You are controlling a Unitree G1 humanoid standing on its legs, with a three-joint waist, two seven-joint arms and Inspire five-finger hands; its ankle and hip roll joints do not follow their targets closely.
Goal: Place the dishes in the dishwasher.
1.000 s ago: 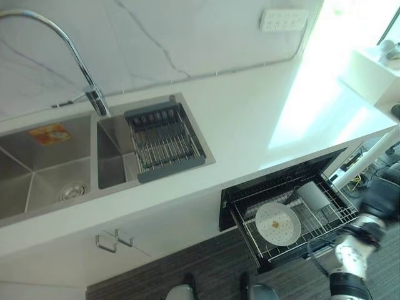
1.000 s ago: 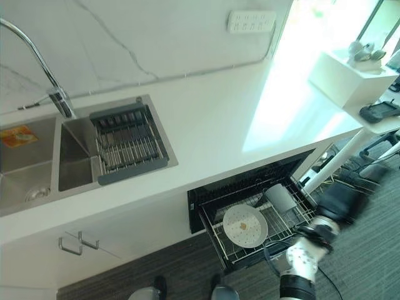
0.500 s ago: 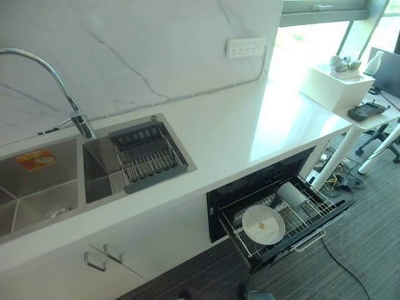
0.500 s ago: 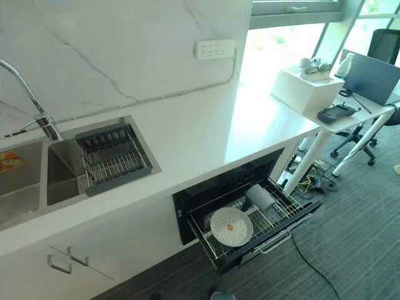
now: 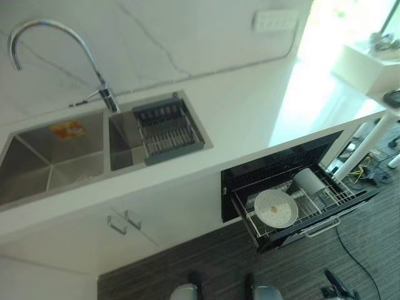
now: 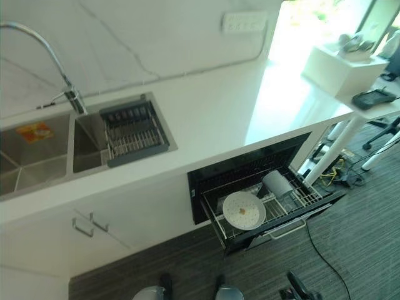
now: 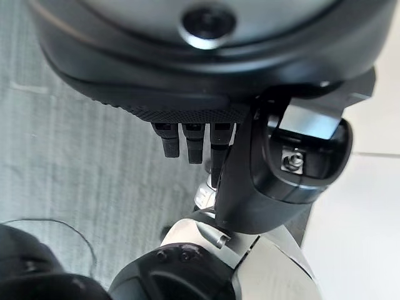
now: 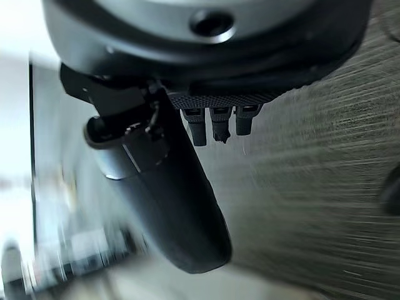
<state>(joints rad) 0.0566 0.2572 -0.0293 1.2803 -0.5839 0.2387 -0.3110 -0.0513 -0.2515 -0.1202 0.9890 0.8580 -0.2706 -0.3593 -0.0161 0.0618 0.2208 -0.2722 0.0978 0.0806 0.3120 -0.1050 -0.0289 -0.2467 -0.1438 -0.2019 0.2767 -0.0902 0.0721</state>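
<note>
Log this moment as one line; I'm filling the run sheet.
dishwasher rack: pulled out | plate and cup: in rack | left hand: empty | right hand: empty

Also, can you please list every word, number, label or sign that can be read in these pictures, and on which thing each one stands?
No text can be read.
Orange sticker on the wall of the sink: it bears marks, too blurred to read.
White socket strip on the wall: no legible marking.
Plate and cup in the dishwasher rack: no print that I can make out.
</note>
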